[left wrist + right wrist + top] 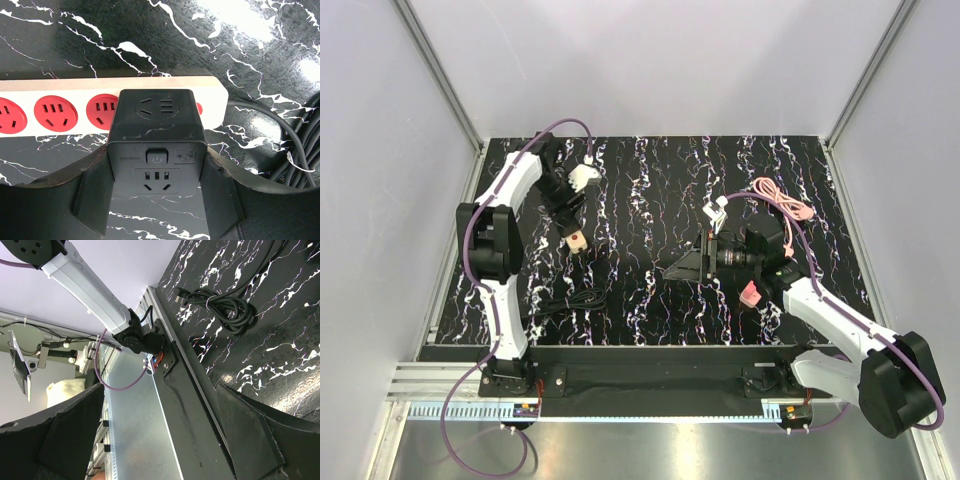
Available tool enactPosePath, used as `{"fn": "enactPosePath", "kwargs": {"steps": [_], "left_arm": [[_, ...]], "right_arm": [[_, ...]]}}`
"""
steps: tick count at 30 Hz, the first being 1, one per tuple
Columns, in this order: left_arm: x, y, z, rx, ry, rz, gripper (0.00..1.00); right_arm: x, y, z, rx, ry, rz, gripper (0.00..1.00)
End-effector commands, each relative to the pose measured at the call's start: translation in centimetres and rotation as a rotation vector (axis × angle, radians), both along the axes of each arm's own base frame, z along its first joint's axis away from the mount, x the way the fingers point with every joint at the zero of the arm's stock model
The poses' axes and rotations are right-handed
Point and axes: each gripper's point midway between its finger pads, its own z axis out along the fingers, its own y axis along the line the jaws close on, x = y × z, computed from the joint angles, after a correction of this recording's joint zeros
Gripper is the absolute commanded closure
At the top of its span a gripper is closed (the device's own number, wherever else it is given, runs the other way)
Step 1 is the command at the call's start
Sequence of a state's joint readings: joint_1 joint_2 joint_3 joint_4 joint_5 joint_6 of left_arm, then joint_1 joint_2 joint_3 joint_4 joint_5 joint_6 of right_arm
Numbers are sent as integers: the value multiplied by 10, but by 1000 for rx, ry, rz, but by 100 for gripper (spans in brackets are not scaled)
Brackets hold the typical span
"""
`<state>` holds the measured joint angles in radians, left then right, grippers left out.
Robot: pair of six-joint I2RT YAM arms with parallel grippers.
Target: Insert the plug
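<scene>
At the far left of the black marbled table, our left gripper clamps a black cube-shaped plastic adapter plug by its sides, seemingly to square it over the end of a white, red-socketed power strip, while our right gripper hangs wide open.

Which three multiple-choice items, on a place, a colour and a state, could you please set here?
1. Where is the black adapter cube?
A) between the left gripper's fingers, over the power strip
B) beside the pink cable
C) lying alone, untouched

2. What colour are the strip's socket faces?
A) blue
B) red
C) green

3. How is the right gripper?
A) shut on the cube
B) shut, empty
C) open, empty

Answers: 1 A, the fingers flank it; 2 B, red discs show on the white strip; 3 C, nothing lies between its spread fingers.
</scene>
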<state>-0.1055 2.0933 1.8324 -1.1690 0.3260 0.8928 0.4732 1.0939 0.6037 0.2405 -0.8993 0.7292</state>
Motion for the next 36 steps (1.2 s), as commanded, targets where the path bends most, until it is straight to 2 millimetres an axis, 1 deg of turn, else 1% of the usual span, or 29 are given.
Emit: {"fn": "enactPosePath", "kwargs": {"steps": [1,7,11,13,14,17,22,27,28,32,36], "left_arm": [[-2,1,-25,13,52,-10,100],[-1,6,-31,51,54,-1,100],[-5,2,-38,55,70,-3,100],[-8,1,-43,61,81,-5,100],[-13,2,-50,69,100,-2,100],[-16,5,-64,84,109,6,100],[-18,3,-74,83,110,15,100],[-28,4,-85,90,119,23,100],[-37,4,-90,88,142,26,100],[-41,10,-91,112,133,30,100],[-41,11,-85,114,119,37,100]], "right_arm": [[4,3,12,16,-61,5,0],[4,3,12,16,-64,5,0],[4,3,9,12,-60,4,0],[4,3,10,13,-62,4,0],[3,3,10,14,-63,7,0],[2,3,10,14,-61,9,0],[3,2,6,7,-57,5,0],[4,2,7,7,-63,2,0],[4,2,7,7,-64,1,0],[3,2,8,8,-62,2,0],[4,2,8,9,-60,-3,0]]}}
